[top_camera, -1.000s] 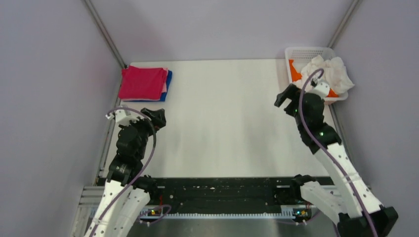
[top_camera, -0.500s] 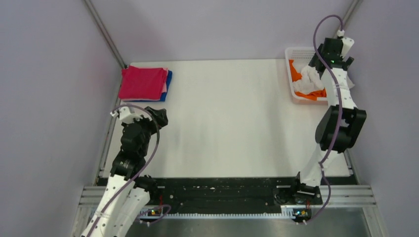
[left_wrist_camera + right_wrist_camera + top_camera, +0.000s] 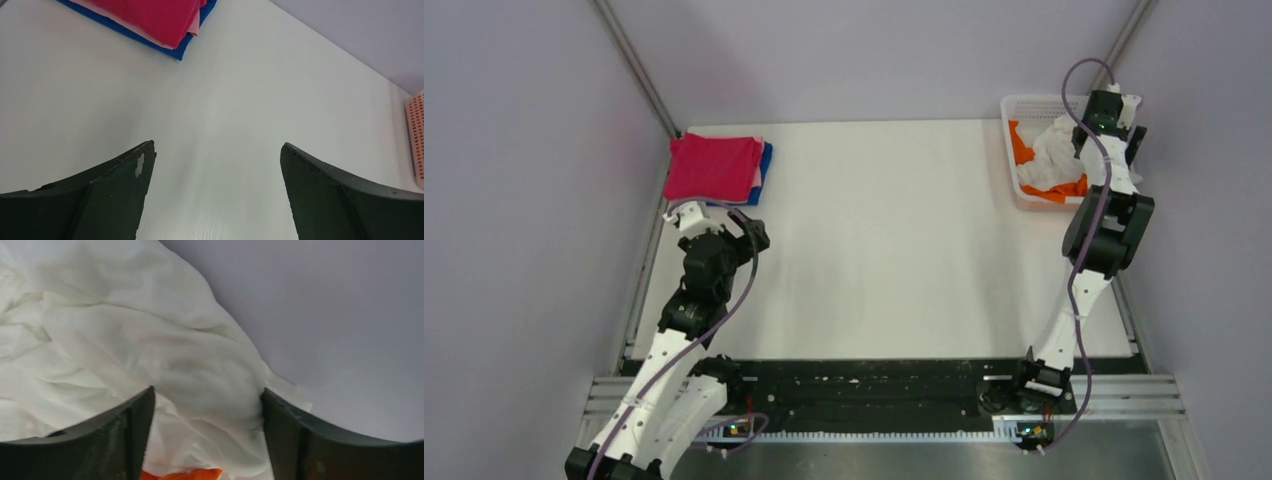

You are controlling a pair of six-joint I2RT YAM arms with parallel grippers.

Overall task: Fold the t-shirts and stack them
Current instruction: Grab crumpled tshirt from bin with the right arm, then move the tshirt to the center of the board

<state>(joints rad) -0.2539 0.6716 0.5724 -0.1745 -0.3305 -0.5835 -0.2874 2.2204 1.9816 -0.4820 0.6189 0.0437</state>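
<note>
While the folded pile sits untouched at the far left corner of the worktop (image 3: 884, 250), with the magenta-red shirt (image 3: 714, 167) on top and the blue shirt (image 3: 767, 163) showing at its edge beneath, the left gripper (image 3: 216, 146) hangs just short of that pile, its jaws spread wide and holding nothing; over the last second this arm has only crept a little toward the far side. The middle of the worktop lies bare between the two arms. At the far right the basket (image 3: 1024, 103) holds the crumpled white shirt (image 3: 1054, 160) over the orange shirt (image 3: 1022, 140). The real change is here: a second ago the right arm stood beside the basket's near edge, and it has since swung up and over it. The right gripper (image 3: 207, 390) now reaches down into the basket, jaws spread to either side of a bulge of white cloth but not yet pinching it. That suggests the next shirt is about to be picked; two more remain to fold.
</note>
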